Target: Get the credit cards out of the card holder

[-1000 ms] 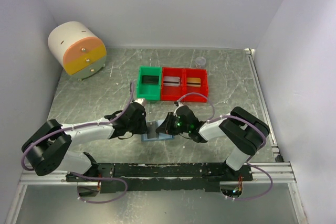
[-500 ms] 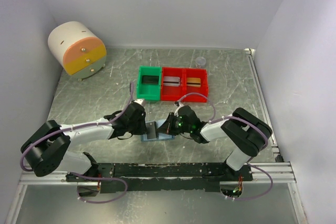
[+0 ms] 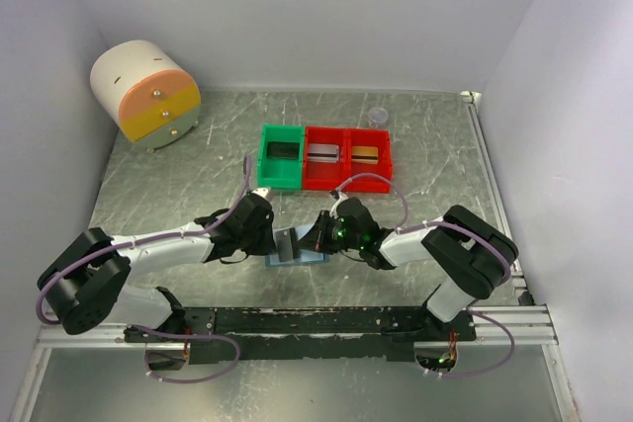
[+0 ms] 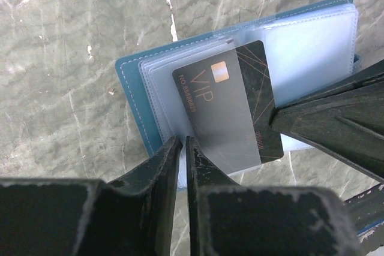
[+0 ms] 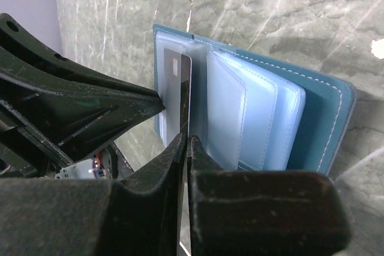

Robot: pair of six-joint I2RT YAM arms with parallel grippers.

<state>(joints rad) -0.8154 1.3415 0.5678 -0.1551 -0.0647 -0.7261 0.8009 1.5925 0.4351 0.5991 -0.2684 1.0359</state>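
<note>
The blue-grey card holder (image 4: pixel 133 94) lies open on the table, its clear sleeves fanned out; it also shows in the top view (image 3: pixel 309 257). A dark credit card (image 4: pixel 240 103) marked VIP sticks partway out of a sleeve. My left gripper (image 4: pixel 184 143) is shut on the edge of a clear sleeve at the holder's left side. My right gripper (image 5: pixel 186 141) is shut on the edge of the dark card (image 5: pixel 179 85), which stands on edge beside the sleeves of the holder (image 5: pixel 327 124). The two grippers face each other over the holder (image 3: pixel 272 237) (image 3: pixel 318 234).
A green bin (image 3: pixel 267 167) holds a dark flat item. Red bins (image 3: pixel 346 177) hold a silvery-grey card (image 3: pixel 323 153) and a gold card (image 3: pixel 366 154). A round white drawer unit (image 3: pixel 146 94) stands at the far left. A small clear cup (image 3: pixel 377 117) stands behind the bins.
The sleeve and card at the holder's left side have lifted slightly between the grippers. The right arm has shifted a little. Both grippers stay shut.
</note>
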